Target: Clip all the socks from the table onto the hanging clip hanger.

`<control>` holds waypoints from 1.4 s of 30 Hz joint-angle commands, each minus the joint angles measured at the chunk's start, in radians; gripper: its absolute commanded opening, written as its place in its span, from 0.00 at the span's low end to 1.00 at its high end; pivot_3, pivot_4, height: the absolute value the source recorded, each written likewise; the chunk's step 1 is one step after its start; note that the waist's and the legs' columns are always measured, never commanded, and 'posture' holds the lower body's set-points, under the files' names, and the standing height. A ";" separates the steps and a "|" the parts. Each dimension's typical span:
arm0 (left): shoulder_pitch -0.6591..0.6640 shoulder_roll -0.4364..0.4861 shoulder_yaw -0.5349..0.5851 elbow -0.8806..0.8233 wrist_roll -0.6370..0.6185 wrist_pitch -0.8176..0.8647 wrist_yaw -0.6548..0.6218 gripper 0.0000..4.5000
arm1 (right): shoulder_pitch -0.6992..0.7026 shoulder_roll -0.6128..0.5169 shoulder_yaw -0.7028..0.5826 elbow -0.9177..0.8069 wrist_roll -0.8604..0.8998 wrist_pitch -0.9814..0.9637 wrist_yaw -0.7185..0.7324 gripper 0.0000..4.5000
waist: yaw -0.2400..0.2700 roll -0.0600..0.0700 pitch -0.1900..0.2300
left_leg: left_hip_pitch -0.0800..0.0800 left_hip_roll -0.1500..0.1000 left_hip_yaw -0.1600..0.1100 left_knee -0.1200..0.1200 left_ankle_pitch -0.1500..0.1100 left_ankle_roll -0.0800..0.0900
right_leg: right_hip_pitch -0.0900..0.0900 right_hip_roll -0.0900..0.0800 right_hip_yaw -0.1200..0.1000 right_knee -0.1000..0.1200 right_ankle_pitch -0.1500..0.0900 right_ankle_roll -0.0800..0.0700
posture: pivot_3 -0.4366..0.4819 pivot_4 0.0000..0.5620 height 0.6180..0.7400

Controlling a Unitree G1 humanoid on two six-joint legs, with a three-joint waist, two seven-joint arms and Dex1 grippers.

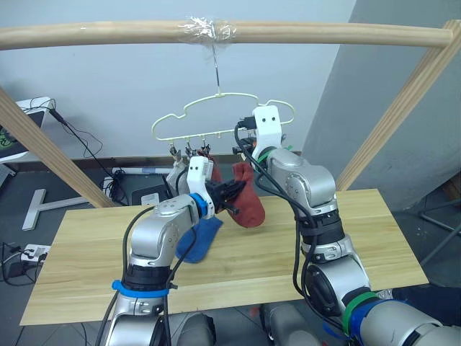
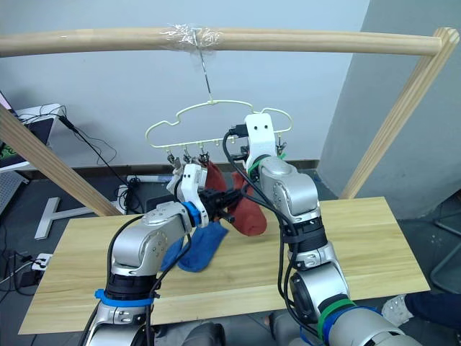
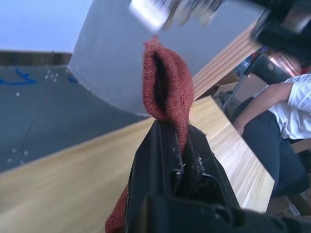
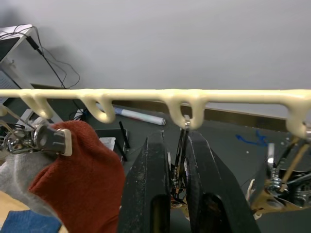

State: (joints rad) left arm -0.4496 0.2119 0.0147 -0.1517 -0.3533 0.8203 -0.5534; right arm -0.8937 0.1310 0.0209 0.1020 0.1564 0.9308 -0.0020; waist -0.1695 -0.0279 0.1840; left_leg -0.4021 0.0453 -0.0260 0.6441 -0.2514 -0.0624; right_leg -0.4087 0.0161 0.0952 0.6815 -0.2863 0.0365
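Note:
My left gripper [image 1: 230, 193] is shut on the cuff of a rust-red sock [image 3: 165, 82], which it holds in the air just under the cream clip hanger [image 4: 233, 94]. The rest of this sock [image 1: 248, 205] hangs below. My right gripper [image 4: 176, 138] is raised to the hanger's lower bar, its fingers shut on a small metal clip [image 4: 181, 148]. Another rust-red sock [image 4: 77, 179] hangs clipped further along the bar, with a grey sock [image 4: 17, 170] behind it. One blue sock [image 1: 202, 238] lies on the table [image 1: 360, 238] under my left forearm.
The hanger hangs by its hook from a taped round wooden pole [image 1: 108, 32], with slanted side poles [image 1: 403, 108] at both ends of the table. A seated person [image 3: 291, 111] is beyond the table's right end. Cables and a power strip [image 1: 29, 252] lie on the floor.

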 commanded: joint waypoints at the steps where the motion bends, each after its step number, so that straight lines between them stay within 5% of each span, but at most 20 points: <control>1: -0.027 0.000 -0.005 0.010 -0.016 -0.022 0.003 0.01 | -0.033 0.022 -0.006 -0.050 0.019 0.005 0.003 0.02 | 0.000 0.000 0.000 | 0.000 0.000 0.000 0.000 0.000 0.000 | 0.000 0.000 0.000 0.000 0.000 0.000 | 0.29 0.31 1.00; 13: -0.040 0.004 -0.049 0.085 0.001 -0.065 -0.004 0.01 | -0.030 0.021 -0.004 -0.056 0.017 0.003 -0.005 0.02 | -0.002 0.000 0.000 | 0.000 0.000 0.000 0.000 0.000 0.000 | 0.000 0.000 0.000 0.000 0.000 0.000 | 0.28 0.30 1.00; 42: -0.064 -0.002 0.038 0.093 -0.093 -0.051 0.044 0.01 | -0.017 0.020 0.005 -0.067 0.013 0.008 -0.005 0.02 | -0.002 0.000 0.000 | 0.000 0.000 0.000 0.000 0.000 0.000 | 0.000 0.000 0.000 0.000 0.000 0.000 | 0.28 0.30 1.00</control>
State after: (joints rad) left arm -0.4879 0.2161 0.0469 -0.0394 -0.4267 0.7814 -0.5119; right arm -0.8938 0.1309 0.0234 0.0845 0.1598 0.9455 -0.0047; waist -0.1712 -0.0279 0.1840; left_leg -0.4022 0.0455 -0.0261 0.6439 -0.2514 -0.0624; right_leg -0.4089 0.0162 0.0951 0.6813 -0.2863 0.0365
